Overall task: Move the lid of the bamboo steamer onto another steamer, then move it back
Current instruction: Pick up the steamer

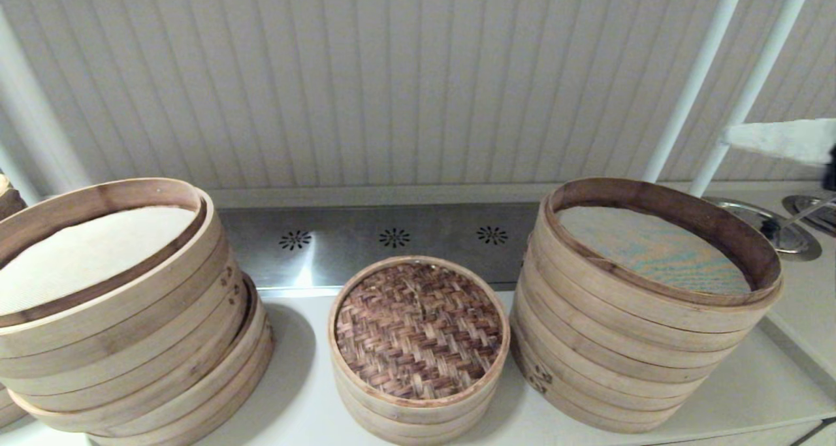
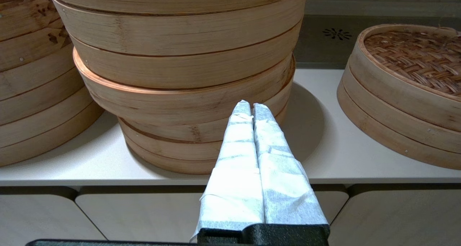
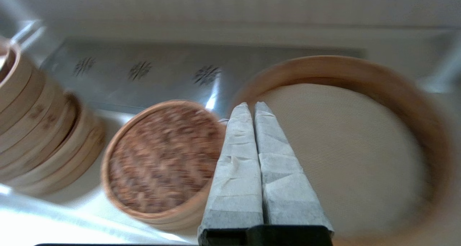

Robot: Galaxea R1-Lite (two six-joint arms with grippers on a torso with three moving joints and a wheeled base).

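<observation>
Rough woven bamboo steamer lid [image 1: 418, 330] — dark brown, pale smooth rim, glossy perforated metal strip [image 1: 392, 238], matt white counter [image 1: 300, 394]

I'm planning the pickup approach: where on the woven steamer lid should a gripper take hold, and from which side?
Probably the pale rim band of the bamboo steamer lid, pinched from above at its near edge. The woven top is flat and wide, and tall stacks crowd both sides. The right gripper, shut and above, looks better placed.
</observation>
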